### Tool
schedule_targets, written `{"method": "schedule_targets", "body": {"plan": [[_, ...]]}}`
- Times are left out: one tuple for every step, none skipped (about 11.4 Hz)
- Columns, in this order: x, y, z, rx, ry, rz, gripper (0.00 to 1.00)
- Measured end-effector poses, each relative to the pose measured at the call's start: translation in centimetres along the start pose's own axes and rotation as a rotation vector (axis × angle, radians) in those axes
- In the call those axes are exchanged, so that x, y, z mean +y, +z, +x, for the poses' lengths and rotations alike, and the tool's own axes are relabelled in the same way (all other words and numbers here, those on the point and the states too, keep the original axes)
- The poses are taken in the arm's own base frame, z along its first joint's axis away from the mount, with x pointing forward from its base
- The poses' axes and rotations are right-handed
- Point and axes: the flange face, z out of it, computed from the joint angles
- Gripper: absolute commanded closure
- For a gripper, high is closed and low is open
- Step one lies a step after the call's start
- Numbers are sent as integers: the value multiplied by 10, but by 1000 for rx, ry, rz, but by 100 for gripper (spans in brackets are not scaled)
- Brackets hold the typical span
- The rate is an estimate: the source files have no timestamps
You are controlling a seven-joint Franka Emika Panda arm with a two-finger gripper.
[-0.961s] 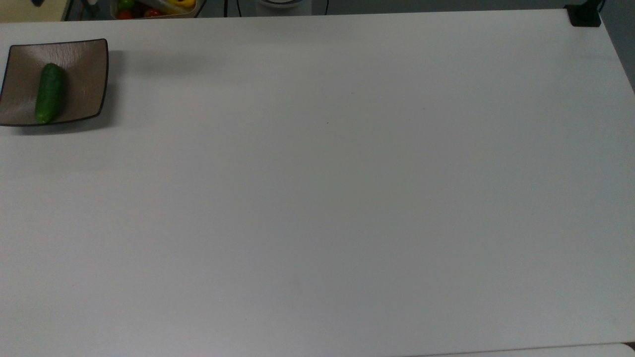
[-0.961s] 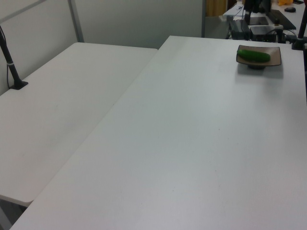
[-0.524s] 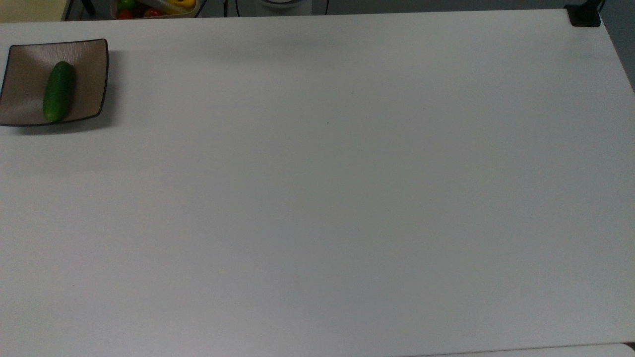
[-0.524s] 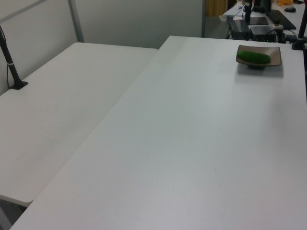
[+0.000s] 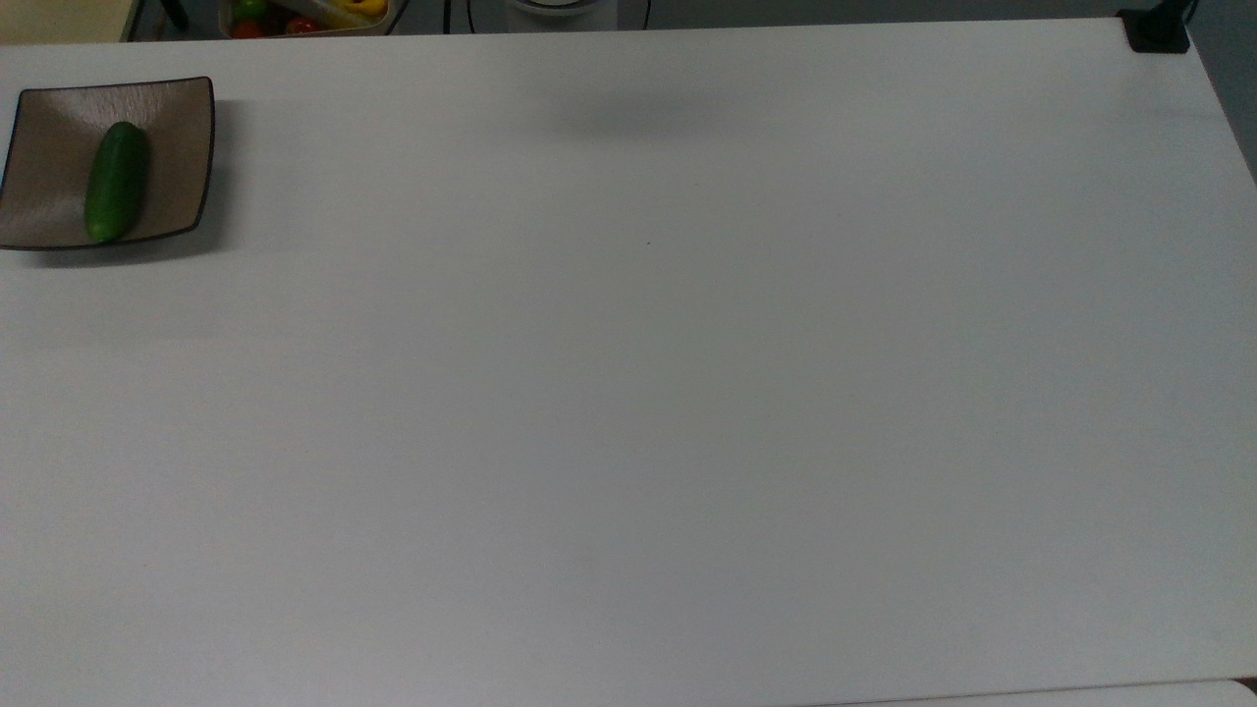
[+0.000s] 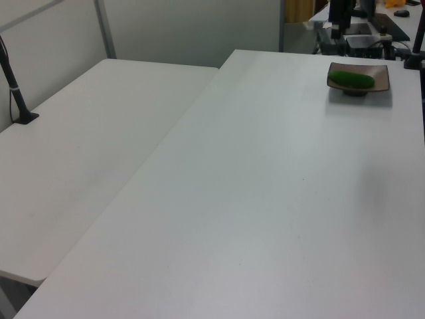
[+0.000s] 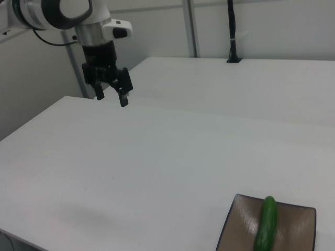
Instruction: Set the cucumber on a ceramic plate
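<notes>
Item: ceramic plate (image 5: 177,108), square, taupe-brown with a dark rim, standing on the white table (image 5: 628,393) at its far corner in the top view's upper left. Contents: cucumber (image 5: 116,182), dark green, lying lengthwise in the plate's dished centre. Gripper (image 7: 111,96): raised above the table, well apart from the plate, jaws apart and holding nothing. Beyond the table edge nearest the plate: a container of coloured produce (image 5: 304,15).

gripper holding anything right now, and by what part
Nothing is held. The gripper hangs open and empty above the table, far from the cucumber, which lies on the ceramic plate.
</notes>
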Motion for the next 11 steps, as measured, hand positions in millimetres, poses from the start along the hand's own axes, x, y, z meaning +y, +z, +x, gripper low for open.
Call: {"method": "schedule_targets", "body": {"plan": [[-3, 3, 1, 5, -6, 0, 0], [-5, 7, 5, 26, -10, 1, 0], [-8, 11, 9, 46, -30, 1, 0], [-11, 16, 10, 49, -62, 0, 0], [-12, 18, 10, 47, -89, -2, 0], [-10, 21, 11, 47, -110, -4, 0], [-6, 22, 13, 50, -137, -7, 0], [-1, 23, 15, 51, -157, -8, 0], [1, 23, 15, 52, -167, -8, 0], [2, 23, 15, 52, -170, -7, 0], [1, 23, 15, 54, -170, -7, 0]]}}
